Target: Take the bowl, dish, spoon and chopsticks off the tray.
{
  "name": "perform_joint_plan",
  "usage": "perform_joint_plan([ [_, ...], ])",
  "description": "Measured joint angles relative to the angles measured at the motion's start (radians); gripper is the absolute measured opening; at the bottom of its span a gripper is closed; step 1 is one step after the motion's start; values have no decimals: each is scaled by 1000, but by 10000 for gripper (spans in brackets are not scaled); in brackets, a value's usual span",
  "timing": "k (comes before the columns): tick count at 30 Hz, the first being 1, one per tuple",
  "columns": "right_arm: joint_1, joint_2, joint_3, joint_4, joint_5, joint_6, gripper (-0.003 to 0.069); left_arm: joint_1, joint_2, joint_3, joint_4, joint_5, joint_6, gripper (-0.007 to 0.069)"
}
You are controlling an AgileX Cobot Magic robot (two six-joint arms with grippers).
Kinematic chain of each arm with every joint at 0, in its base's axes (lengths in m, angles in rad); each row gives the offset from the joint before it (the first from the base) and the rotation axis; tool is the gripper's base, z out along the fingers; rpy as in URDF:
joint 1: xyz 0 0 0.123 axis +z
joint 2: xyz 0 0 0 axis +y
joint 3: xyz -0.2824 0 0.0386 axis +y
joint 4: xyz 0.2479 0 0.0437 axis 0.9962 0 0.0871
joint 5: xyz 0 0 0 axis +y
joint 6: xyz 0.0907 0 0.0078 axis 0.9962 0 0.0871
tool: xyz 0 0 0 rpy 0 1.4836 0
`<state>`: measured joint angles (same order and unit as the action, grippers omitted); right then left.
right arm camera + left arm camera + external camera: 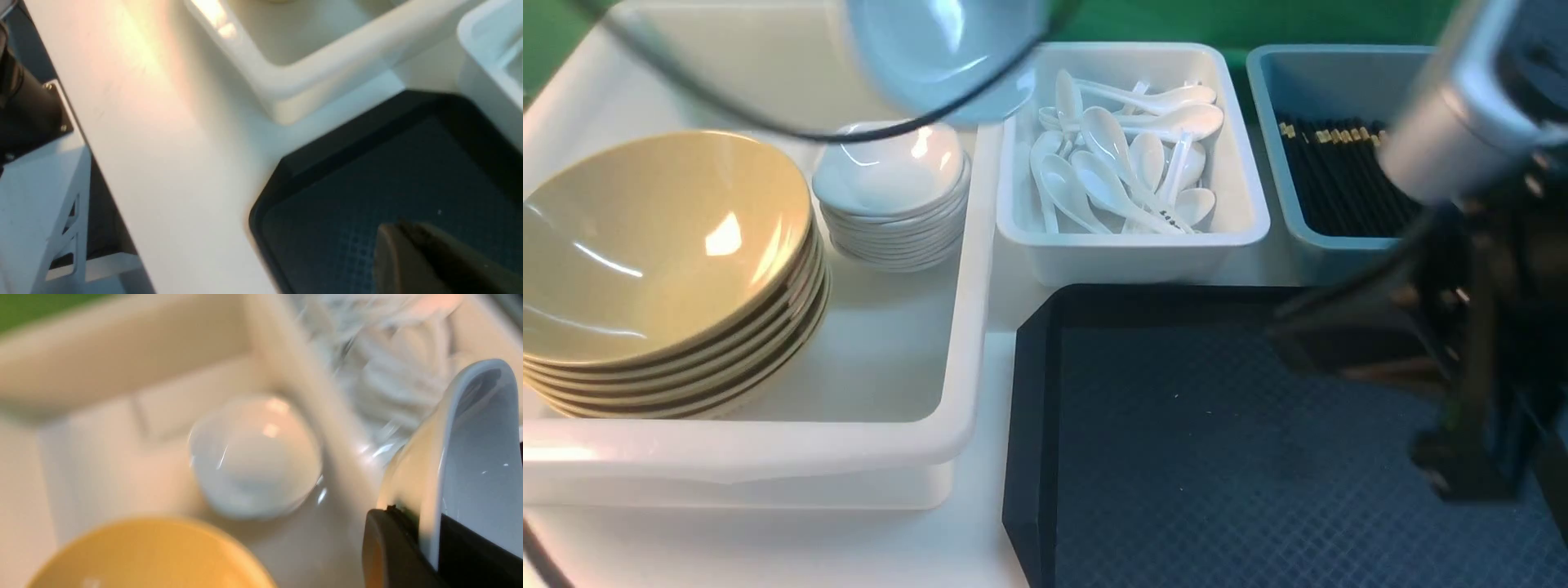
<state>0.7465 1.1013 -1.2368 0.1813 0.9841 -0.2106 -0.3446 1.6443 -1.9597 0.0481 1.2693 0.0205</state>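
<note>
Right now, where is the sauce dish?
Front view, top centre: the dish is held up in the left gripper, between the stack of white dishes and the spoon bin.

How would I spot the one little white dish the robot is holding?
Find the big white plastic bin on the left, holding stacked yellow bowls and a stack of small white dishes. Above that small stack hangs one more glossy white dish. Unlike its neighbours, it is airborne, pinched by the left gripper.

A white table (992,531) carries a big white bin (768,447) at the frame's left, a smaller white bin (1143,245) top centre, a blue-grey bin (1308,238) upper right, and a black tray (1025,425) lower right.
</note>
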Motion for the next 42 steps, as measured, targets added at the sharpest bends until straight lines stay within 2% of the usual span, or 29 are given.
perform_joint_plan([
  [4, 0, 34, -40, 11, -4, -5, 64, 168, -2, 138, -129, -68, 23, 2],
  [8, 0, 35, -43, 19, 12, -8, 68, 271, 23, 194, -238, -200, 54, 2],
  [14, 0, 36, -43, 24, 51, 1, 69, 307, 114, 199, -320, -358, 114, 2],
  [21, 0, 36, -43, 24, 96, 3, 70, 306, 256, 202, -328, -382, 159, 26],
  [24, 0, 36, -43, 24, 100, 3, 74, 307, 284, 201, -326, -404, 161, 72],
  [27, 0, 36, -43, 24, 101, 3, 78, 306, 302, 201, -327, -437, 178, 172],
  [30, 0, 36, -42, 24, 101, 3, 79, 305, 309, 201, -316, -464, 201, 304],
  [33, 0, 36, -42, 24, 106, 3, 79, 305, 308, 201, -287, -484, 208, 388],
  [35, 0, 36, -42, 24, 111, 3, 79, 304, 308, 201, -254, -511, 210, 478],
  [37, 0, 36, -42, 24, 112, 3, 80, 304, 308, 201, -240, -528, 210, 525],
  [41, 0, 36, -42, 24, 119, 4, 82, 304, 288, 173, -237, -492, 210, 532],
  [42, 0, 36, -42, 24, 122, 4, 83, 299, 263, 154, -227, -445, 210, 503],
])
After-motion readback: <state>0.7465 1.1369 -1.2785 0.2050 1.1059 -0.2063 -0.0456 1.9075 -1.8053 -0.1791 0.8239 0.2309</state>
